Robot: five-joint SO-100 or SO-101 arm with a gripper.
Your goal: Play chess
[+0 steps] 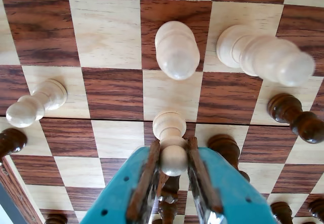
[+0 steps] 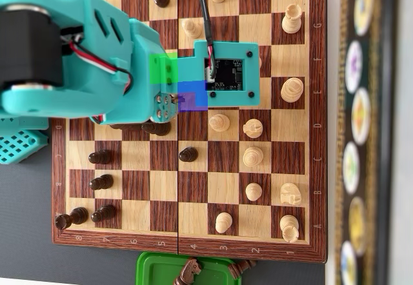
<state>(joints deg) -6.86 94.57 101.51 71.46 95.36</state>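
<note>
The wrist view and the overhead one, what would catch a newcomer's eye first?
In the wrist view, the turquoise gripper closes its brown-padded fingers on a pale wooden pawn at bottom centre. From overhead, the bulky turquoise plastic arm covers the upper left of the wooden chessboard.

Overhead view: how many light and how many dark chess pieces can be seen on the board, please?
Light pieces: 11
Dark pieces: 8
Total: 19
The arm hides some squares. The wrist view shows one more light pawn between the fingers, not counted here.
</note>
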